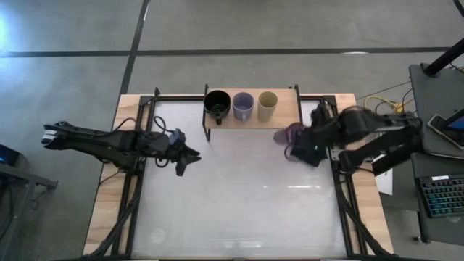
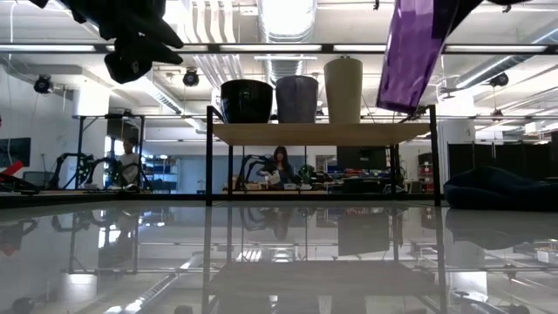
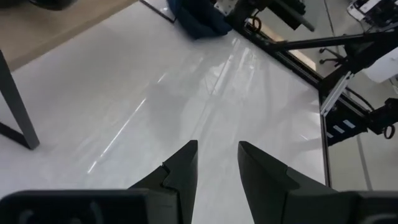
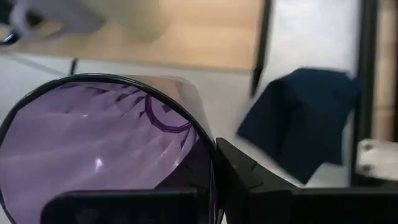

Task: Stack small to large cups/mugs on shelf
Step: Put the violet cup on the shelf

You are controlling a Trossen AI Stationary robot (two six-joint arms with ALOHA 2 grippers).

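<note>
The shelf (image 1: pixel 286 114) stands at the table's far edge. On its wooden top, from left to right, stand a black mug (image 1: pixel 217 104), a lavender-grey mug (image 1: pixel 243 106) and a cream cup (image 1: pixel 267 105). They also show in the low view: black mug (image 2: pixel 246 100), lavender-grey mug (image 2: pixel 296 98), cream cup (image 2: pixel 343 89). My right gripper (image 1: pixel 306 145) is shut on the translucent purple tumbler (image 1: pixel 288 135), just near and right of the shelf's right end. My left gripper (image 1: pixel 190 156) is open and empty over the table's left half. My right gripper holds the tumbler by its wall at the rim (image 4: pixel 208 155). One finger (image 4: pixel 249 180) lies outside the wall, and a dark shape shows through the wall inside it. The tumbler (image 2: pixel 416 52) is lifted clear, tilted, higher than the shelf top, its open end toward the gripper.
A dark navy cloth lump (image 4: pixel 305 118) lies on the table by the far right corner, right of the shelf; it also shows in the low view (image 2: pixel 497 187). Black frame rails run along the table's left and right sides. People sit in the room behind.
</note>
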